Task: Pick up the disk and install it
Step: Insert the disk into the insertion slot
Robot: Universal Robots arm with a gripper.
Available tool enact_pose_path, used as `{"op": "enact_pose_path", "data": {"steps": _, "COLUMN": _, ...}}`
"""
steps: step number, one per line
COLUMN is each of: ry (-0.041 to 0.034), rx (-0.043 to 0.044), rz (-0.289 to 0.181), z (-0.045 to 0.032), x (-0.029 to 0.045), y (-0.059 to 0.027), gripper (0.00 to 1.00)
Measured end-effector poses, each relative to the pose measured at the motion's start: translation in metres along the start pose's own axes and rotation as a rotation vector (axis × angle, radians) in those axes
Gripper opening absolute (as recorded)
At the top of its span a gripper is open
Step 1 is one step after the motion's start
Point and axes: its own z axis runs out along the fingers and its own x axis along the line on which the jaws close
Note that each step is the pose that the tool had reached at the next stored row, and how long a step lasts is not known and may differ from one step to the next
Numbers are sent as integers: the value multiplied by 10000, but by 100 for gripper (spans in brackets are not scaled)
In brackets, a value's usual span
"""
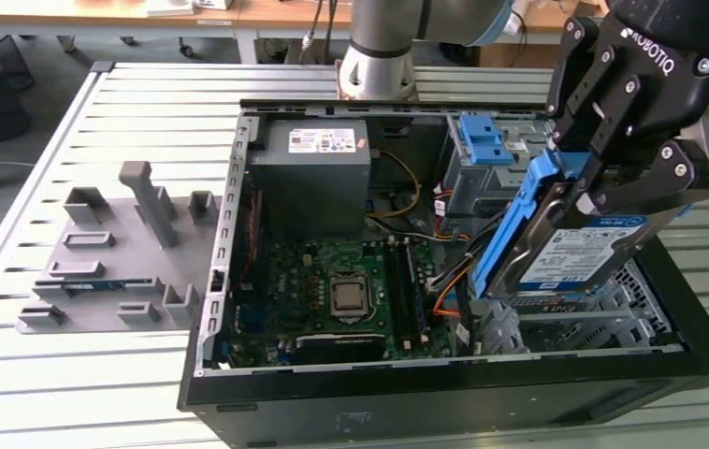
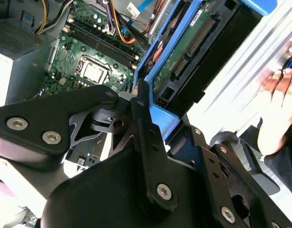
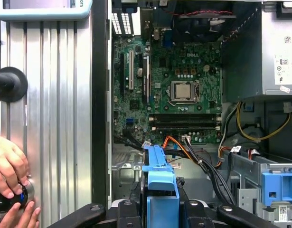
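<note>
One disk (image 1: 586, 248) clamped in your claw (image 1: 616, 187), hanging above the open case (image 1: 455, 407): pickup done, install not yet. You'll want it square to the cage (image 1: 604, 327) beneath, clear of those cables (image 1: 446, 281).

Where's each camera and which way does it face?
Exterior view: off the arm, looking down into the computer case; the pincer holding the disk shows.
First wrist view: on the arm, facing into the case over the disk; pincer shows.
Second wrist view: on the arm, looking along the pincer at the disk.
Both wrist views share the motherboard and a person's hand.
</note>
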Motion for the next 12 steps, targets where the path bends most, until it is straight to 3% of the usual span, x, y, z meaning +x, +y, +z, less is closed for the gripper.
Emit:
{"op": "enact_pose_path", "data": {"steps": 3, "ry": -3, "rx": 136, "rz": -24, "z": 1, "x": 0, "y": 0, "gripper": 36}}
{"op": "enact_pose_path", "data": {"steps": 7, "ry": -2, "rx": 135, "rz": -23, "z": 13, "x": 12, "y": -36, "gripper": 36}}
{"op": "enact_pose_path", "data": {"steps": 12, "ry": -1, "rx": 83, "rz": -22, "z": 30, "x": 23, "y": -140, "gripper": 36}}
